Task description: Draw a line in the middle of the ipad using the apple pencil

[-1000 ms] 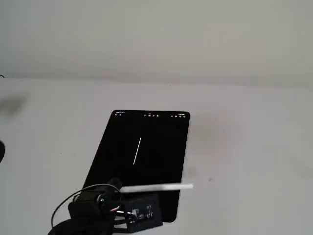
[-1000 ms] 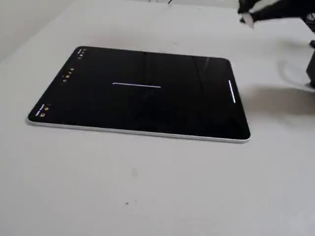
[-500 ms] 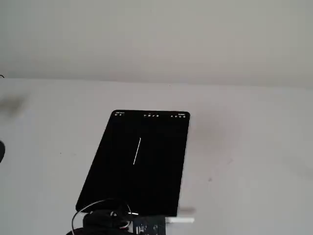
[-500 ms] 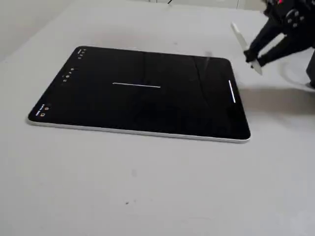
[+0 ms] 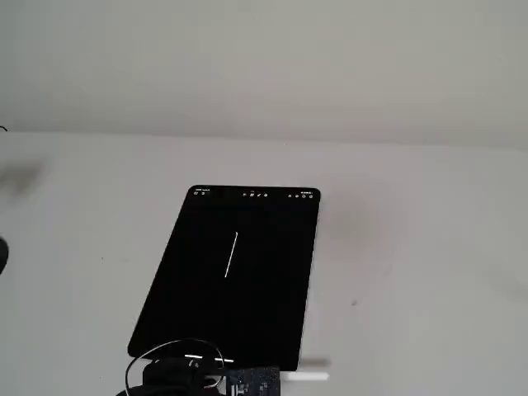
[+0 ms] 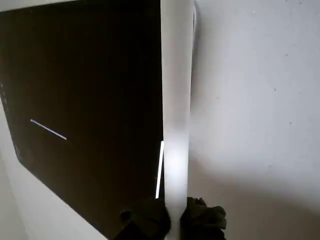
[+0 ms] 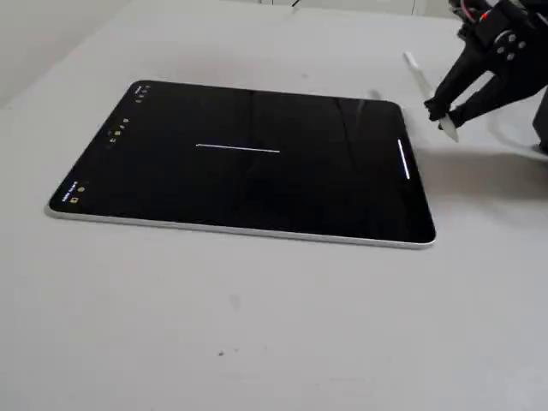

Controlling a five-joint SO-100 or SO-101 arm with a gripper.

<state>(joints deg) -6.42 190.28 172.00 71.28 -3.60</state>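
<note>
Black-screened iPad (image 7: 248, 163) lies flat on pale grey bench (image 7: 257, 325), white line (image 7: 238, 148) mid-screen, a second short stroke near one edge. Claw (image 7: 445, 116) clamps white Apple Pencil (image 6: 176, 115) just beside the tablet's edge.
</note>
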